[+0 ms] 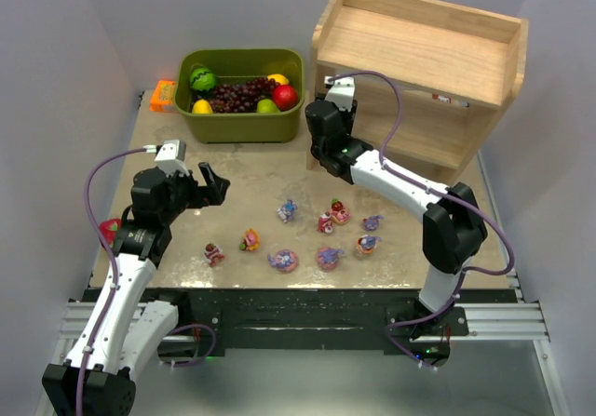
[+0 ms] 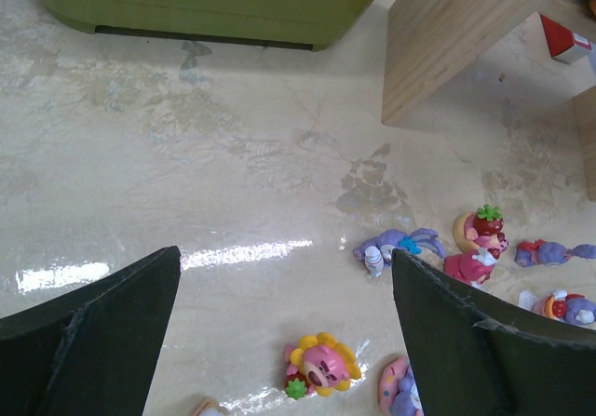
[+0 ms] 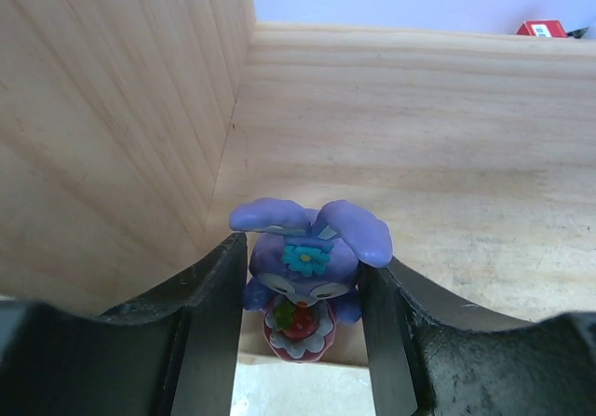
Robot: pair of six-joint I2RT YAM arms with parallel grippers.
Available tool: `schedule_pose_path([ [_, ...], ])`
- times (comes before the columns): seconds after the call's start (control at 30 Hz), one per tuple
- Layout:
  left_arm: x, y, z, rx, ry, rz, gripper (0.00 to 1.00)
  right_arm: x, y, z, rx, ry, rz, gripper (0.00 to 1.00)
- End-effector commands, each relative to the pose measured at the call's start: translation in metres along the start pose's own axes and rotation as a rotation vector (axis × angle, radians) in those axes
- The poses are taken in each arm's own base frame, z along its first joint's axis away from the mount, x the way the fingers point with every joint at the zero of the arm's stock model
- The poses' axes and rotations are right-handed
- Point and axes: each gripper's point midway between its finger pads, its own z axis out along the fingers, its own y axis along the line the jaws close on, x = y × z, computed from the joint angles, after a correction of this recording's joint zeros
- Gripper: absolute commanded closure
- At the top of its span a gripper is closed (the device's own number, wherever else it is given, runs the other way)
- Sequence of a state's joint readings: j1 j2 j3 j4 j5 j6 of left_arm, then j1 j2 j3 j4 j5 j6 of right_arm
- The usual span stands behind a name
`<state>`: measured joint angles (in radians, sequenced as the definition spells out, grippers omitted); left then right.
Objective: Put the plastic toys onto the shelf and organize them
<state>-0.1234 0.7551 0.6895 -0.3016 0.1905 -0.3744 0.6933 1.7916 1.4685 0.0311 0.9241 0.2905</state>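
My right gripper (image 3: 303, 342) is shut on a blue-purple bunny (image 3: 303, 276) with a blue flower and a strawberry. It holds the bunny at the front left corner of the wooden shelf's (image 1: 419, 62) lower tier, next to the left side board (image 3: 112, 127). In the top view this gripper (image 1: 321, 163) is at the shelf's left front. My left gripper (image 1: 212, 185) is open and empty above the table's left part. Several toys lie on the table, among them a sunflower bear (image 2: 321, 365), a lying bunny (image 2: 396, 246) and a strawberry bear (image 2: 480, 230).
An olive-green bin (image 1: 242, 118) with fake fruit stands at the back left beside the shelf. An orange box (image 1: 163, 95) lies left of the bin. A red-pink object (image 1: 110, 228) sits at the table's left edge. The toys (image 1: 326, 234) cluster at the front middle.
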Motion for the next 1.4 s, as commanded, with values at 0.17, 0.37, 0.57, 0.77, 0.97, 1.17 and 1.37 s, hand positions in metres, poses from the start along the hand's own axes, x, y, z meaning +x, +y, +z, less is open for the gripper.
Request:
schedule_pose_path([
  [0.17, -0.005, -0.001, 0.001, 0.009, -0.014, 0.01, 0.0, -0.012, -0.004, 0.007, 0.052, -0.046, 0.045, 0.53],
  [0.37, -0.004, -0.002, 0.001, 0.02, -0.012, 0.011, 0.0, -0.018, -0.005, 0.0, 0.012, -0.049, 0.057, 0.28],
  [0.57, -0.005, -0.003, 0.001, 0.024, -0.014, 0.011, 0.0, -0.033, -0.004, -0.006, -0.015, -0.056, 0.058, 0.16],
  [0.77, -0.005, -0.003, 0.001, 0.025, -0.013, 0.011, 0.01, -0.042, -0.005, -0.017, -0.067, -0.036, 0.053, 0.14],
  [0.97, -0.006, -0.006, -0.001, 0.04, -0.016, 0.02, 0.0, -0.045, -0.012, -0.038, -0.135, 0.028, 0.031, 0.13],
  [1.17, -0.009, -0.009, -0.003, 0.053, -0.029, 0.027, 0.0, -0.04, -0.023, -0.072, -0.262, 0.093, 0.015, 0.12],
  [1.37, -0.009, -0.007, -0.003, 0.041, -0.029, 0.029, 0.0, -0.027, -0.028, -0.117, -0.476, 0.148, -0.041, 0.13],
])
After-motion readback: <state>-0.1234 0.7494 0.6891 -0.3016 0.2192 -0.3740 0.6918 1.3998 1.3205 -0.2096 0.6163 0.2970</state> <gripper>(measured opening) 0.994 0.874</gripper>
